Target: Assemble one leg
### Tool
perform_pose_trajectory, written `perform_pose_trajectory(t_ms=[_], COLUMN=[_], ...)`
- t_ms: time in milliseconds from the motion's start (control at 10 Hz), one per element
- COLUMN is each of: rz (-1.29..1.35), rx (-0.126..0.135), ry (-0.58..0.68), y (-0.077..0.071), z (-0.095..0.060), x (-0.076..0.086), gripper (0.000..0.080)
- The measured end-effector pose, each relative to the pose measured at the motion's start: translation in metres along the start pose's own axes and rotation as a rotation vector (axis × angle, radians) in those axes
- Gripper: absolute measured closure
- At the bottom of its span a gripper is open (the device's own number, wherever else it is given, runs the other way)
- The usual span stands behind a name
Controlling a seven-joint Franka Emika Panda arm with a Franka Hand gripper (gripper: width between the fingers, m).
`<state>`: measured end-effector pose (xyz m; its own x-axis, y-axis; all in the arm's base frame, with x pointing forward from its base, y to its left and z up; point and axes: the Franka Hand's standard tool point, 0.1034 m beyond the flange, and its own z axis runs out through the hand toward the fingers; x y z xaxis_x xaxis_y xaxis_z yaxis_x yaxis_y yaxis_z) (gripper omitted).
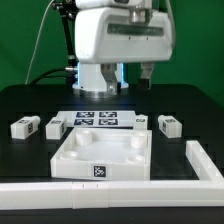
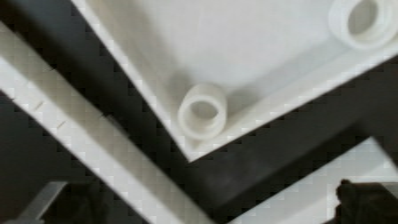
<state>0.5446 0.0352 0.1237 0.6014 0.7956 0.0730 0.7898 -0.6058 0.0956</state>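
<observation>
On a black table (image 1: 30, 100) before a green backdrop, a leg (image 1: 22, 127) lies loose at the exterior view's left, another leg (image 1: 168, 123) at its right, flanking the marker board (image 1: 97, 120); the pincer (image 2: 203, 198), spread and empty, hangs above the white tray piece (image 2: 214, 40) near a corner socket (image 2: 201, 110)

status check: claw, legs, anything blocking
claw open, empty, looking down at tray corner. leg loose on table, not gripped. nothing seen blocking it.
</observation>
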Motion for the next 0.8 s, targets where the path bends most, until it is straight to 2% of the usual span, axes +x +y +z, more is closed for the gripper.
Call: perform_pose_trajectory(t_ms=[100,300,600,800], rz=[-0.076,-0.102,-0.103,-0.298], rx=[0.018,0.017,0.017,0.006], ry=[-0.015,-0.014,-0.014,-0.016], y=[-0.005,-0.006,-0.006,-0.007], z=[0.005,0.006,0.007,0.013], x=[-0.004,-0.009,-0.009,-0.014], gripper=[0.0150,0.0150,0.0150,0.0150])
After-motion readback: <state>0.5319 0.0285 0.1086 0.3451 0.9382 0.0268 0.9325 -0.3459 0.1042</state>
